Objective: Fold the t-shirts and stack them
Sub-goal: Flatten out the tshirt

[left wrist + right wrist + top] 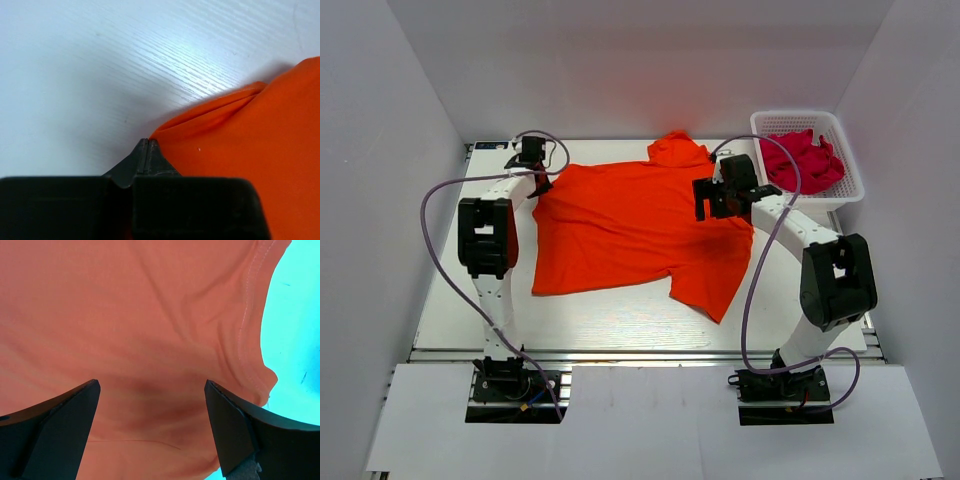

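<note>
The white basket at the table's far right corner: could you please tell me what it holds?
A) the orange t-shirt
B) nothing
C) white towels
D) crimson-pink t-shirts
D: crumpled crimson-pink t-shirts lie in the white basket, while the orange t-shirt lies spread on the table.

Top view: the right arm (775, 215) covers part of the orange t-shirt (620, 230) beside its collar. In the basket (853, 188) the crimson t-shirts (803, 160) are heaped, count unclear. Left wrist view: left gripper (148, 147) tips pressed together at the shirt's edge, any fabric between them hidden. Right wrist view: shirt cut off top, left, bottom.
</note>
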